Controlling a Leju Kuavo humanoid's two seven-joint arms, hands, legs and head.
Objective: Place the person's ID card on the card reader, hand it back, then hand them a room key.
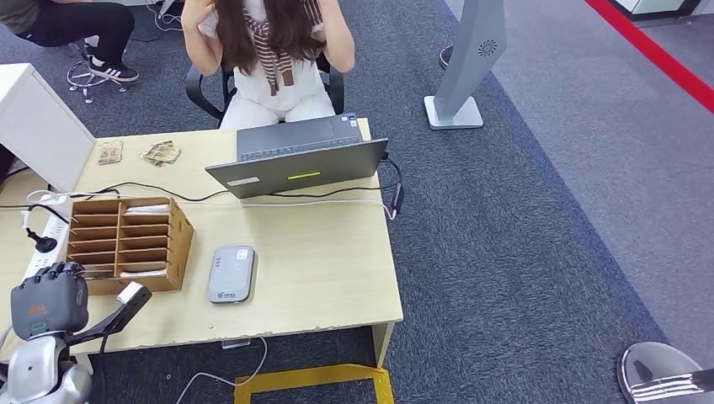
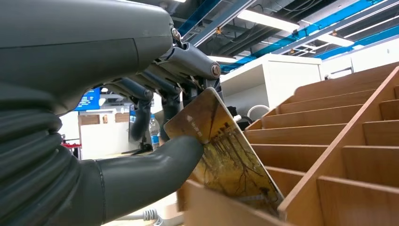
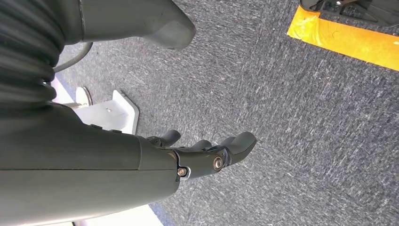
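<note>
Currently left hand [image 2: 155, 141] pinches the yellow tree-printed room key card [image 2: 226, 155] between thumb and fingers, card's lower edge inside a front compartment of the wooden slotted card rack [image 1: 126, 240]. Grey rounded card reader [image 1: 231, 273] at rack's 3 o'clock. Right hand [image 3: 207, 150] holds nothing, fingers loosely spread above grey carpet [image 3: 301, 117].

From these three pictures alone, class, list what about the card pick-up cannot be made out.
- Head view: the left hand covers the card at the wooden rack.
- Left wrist view: the card has its lower end behind the rack's front wall; its small print is unreadable.
- Head view: card reader markings too small.
</note>
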